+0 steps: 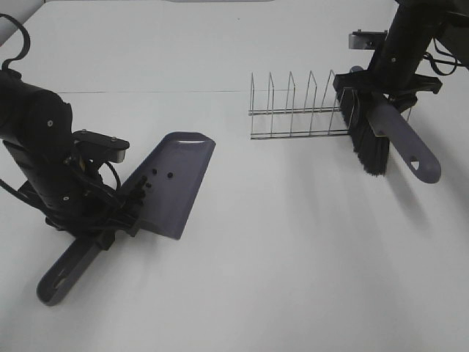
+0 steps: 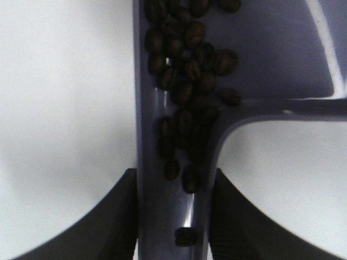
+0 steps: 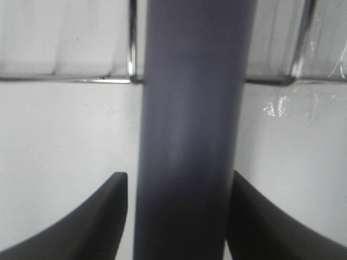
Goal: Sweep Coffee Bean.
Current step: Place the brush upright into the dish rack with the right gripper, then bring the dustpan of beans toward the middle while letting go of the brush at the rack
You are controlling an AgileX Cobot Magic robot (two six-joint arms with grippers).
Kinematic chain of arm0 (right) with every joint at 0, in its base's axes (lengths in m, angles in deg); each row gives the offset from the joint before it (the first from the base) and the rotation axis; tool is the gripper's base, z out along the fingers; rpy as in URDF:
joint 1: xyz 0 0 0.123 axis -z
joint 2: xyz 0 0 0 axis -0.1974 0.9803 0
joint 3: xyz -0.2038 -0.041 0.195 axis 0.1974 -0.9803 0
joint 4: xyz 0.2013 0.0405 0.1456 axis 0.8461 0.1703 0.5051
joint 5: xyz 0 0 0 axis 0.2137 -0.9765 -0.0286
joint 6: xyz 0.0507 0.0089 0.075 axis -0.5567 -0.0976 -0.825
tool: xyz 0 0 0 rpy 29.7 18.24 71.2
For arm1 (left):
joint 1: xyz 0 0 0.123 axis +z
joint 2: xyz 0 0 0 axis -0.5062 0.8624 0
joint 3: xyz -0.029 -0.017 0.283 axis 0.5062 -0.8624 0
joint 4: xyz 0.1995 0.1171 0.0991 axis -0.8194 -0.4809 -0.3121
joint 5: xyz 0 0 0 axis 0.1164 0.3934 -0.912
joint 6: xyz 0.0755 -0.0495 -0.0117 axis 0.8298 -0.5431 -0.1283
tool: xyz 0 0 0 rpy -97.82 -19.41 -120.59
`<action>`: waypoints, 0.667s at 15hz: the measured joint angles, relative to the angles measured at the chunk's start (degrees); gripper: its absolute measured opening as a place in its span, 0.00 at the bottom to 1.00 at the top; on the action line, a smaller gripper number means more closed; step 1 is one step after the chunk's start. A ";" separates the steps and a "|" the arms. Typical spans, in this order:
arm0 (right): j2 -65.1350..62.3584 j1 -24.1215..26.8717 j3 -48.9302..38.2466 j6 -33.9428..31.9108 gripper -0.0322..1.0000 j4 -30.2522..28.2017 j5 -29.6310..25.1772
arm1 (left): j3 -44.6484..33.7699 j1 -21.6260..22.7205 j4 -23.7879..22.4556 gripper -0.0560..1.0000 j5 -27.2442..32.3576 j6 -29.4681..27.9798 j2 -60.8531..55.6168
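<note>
Left arm: crouched low, well to the left of the rack and nearer the viewer than it. Its wrist is turned down toward the worktop. The left fingers pinch the dustpan by its handle, one on each side. The handle trails away from the rack. The pan's wide lip points toward the rack's left end but stands well apart from it. Whether the lip touches the worktop cannot be told.

Beans: all those seen lie in the dustpan, heaped at the handle end, far from the lip. Some have run into the handle's channel, and one sits right between the fingers. A few dark specks show there in the high view too.

Right arm: comes steeply down from above, at the rack's right end. The right fingers clamp the brush by its handle. The brush hangs slanted, its black bristles just in front of the rack's last wires, its handle tip pointing out past that end. Contact between bristles and rack, or bristles and worktop, cannot be told.

Room: a broad stretch of white worktop lies between the rack and the dustpan lip, and continues on the rack's near side. The worktop's far edge runs well behind the rack.
</note>
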State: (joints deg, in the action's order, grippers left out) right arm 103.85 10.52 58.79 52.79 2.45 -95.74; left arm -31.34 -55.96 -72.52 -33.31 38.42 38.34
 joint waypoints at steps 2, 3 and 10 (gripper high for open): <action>-0.97 0.00 2.29 -1.66 0.57 0.29 0.17 | 0.00 0.00 0.29 0.35 0.06 0.00 0.00; -1.26 0.00 2.52 -1.72 0.58 0.29 0.29 | 0.00 0.00 0.46 0.35 0.11 0.00 0.00; -13.46 0.00 1.78 -1.89 0.61 0.80 0.57 | 0.00 0.00 5.56 0.35 0.40 -2.12 0.00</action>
State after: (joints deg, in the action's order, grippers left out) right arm 90.38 10.52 60.57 50.90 3.25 -95.17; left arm -31.34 -55.96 -66.96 -32.91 36.30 38.34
